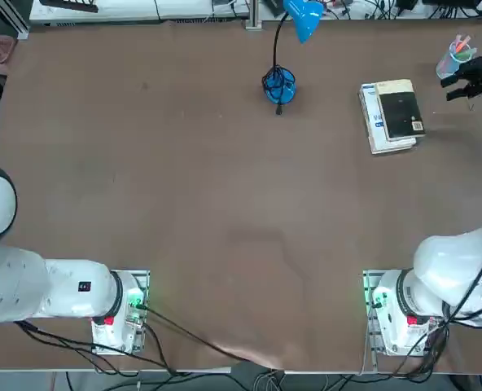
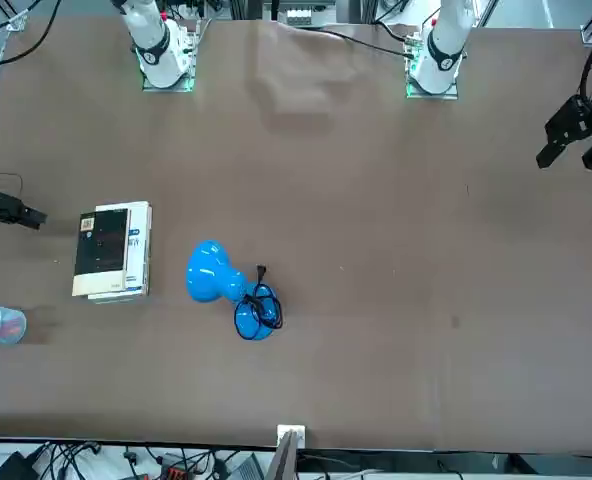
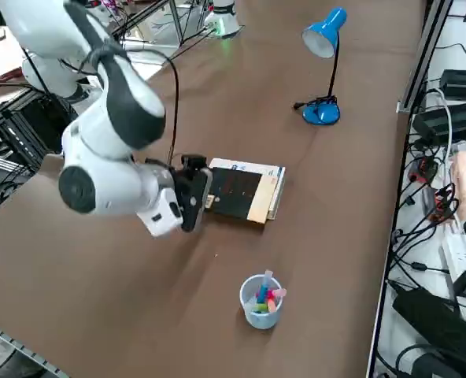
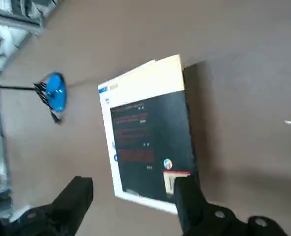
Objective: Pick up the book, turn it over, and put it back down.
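The book (image 1: 401, 114) lies with its black cover and white barcode label up, on top of a larger white book (image 1: 377, 122) at the table's far right. The same book shows in the front view (image 2: 102, 240), the right side view (image 3: 234, 193) and the wrist view (image 4: 153, 142). My right gripper (image 1: 462, 85) hangs just to the right of the stack, a little above the table, and touches nothing. In the wrist view its two black fingers (image 4: 184, 194) stand wide apart, so the gripper (image 4: 133, 184) is open and empty, pointing at the book's near edge.
A blue desk lamp (image 1: 278, 85) stands at the far middle of the table, left of the books. Near the far right corner, a clear cup of coloured pens (image 1: 455, 57) sits behind my gripper. The table's right edge runs close by.
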Controlling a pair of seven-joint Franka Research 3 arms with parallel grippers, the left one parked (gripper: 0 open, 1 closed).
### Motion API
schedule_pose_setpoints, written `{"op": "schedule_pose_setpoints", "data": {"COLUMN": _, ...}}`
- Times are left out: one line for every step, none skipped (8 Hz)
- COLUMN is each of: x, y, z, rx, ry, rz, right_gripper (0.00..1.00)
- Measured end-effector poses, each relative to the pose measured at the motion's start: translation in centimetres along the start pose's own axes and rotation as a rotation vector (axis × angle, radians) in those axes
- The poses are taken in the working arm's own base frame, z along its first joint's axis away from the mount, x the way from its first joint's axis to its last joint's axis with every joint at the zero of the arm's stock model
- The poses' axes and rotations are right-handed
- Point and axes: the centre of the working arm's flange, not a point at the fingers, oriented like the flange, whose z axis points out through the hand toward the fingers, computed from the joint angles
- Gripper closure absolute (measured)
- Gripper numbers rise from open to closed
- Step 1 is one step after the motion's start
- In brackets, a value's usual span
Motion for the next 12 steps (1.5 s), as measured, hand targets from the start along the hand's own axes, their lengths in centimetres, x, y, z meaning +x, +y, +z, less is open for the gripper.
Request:
{"op": "schedule_pose_setpoints", "data": {"x": -0.7, "y": 3.0, "z": 1.3, "rx": 0.078, "ry": 0.038, "rz": 0.027, "right_gripper": 0.03}}
{"op": "schedule_pose_setpoints", "data": {"x": -1.4, "y": 5.8, "z": 2.6, "rx": 0.142, "ry": 0.063, "rz": 0.061, "right_gripper": 0.04}}
{"op": "schedule_pose_setpoints", "data": {"x": -1.8, "y": 8.1, "z": 3.7, "rx": 0.189, "ry": 0.076, "rz": 0.088, "right_gripper": 0.04}}
{"op": "schedule_pose_setpoints", "data": {"x": -1.7, "y": 9.8, "z": 4.7, "rx": 0.224, "ry": 0.089, "rz": 0.108, "right_gripper": 0.04}}
{"op": "schedule_pose_setpoints", "data": {"x": -1.4, "y": 11.1, "z": 5.7, "rx": 0.242, "ry": 0.097, "rz": 0.121, "right_gripper": 0.04}}
{"op": "schedule_pose_setpoints", "data": {"x": -1.1, "y": 12.0, "z": 6.5, "rx": 0.252, "ry": 0.096, "rz": 0.127, "right_gripper": 0.04}}
{"op": "schedule_pose_setpoints", "data": {"x": -0.9, "y": 12.5, "z": 7.3, "rx": 0.271, "ry": 0.103, "rz": 0.135, "right_gripper": 0.04}}
{"op": "schedule_pose_setpoints", "data": {"x": -0.8, "y": 12.8, "z": 8.2, "rx": 0.298, "ry": 0.114, "rz": 0.145, "right_gripper": 0.04}}
{"op": "schedule_pose_setpoints", "data": {"x": -0.8, "y": 13.1, "z": 9.1, "rx": 0.323, "ry": 0.118, "rz": 0.154, "right_gripper": 0.04}}
{"op": "schedule_pose_setpoints", "data": {"x": -0.7, "y": 13.2, "z": 9.8, "rx": 0.342, "ry": 0.119, "rz": 0.16, "right_gripper": 0.04}}
{"op": "schedule_pose_setpoints", "data": {"x": -0.5, "y": 12.9, "z": 10.3, "rx": 0.359, "ry": 0.12, "rz": 0.157, "right_gripper": 0.04}}
{"op": "schedule_pose_setpoints", "data": {"x": 0.0, "y": 12.2, "z": 10.8, "rx": 0.371, "ry": 0.117, "rz": 0.147, "right_gripper": 0.04}}
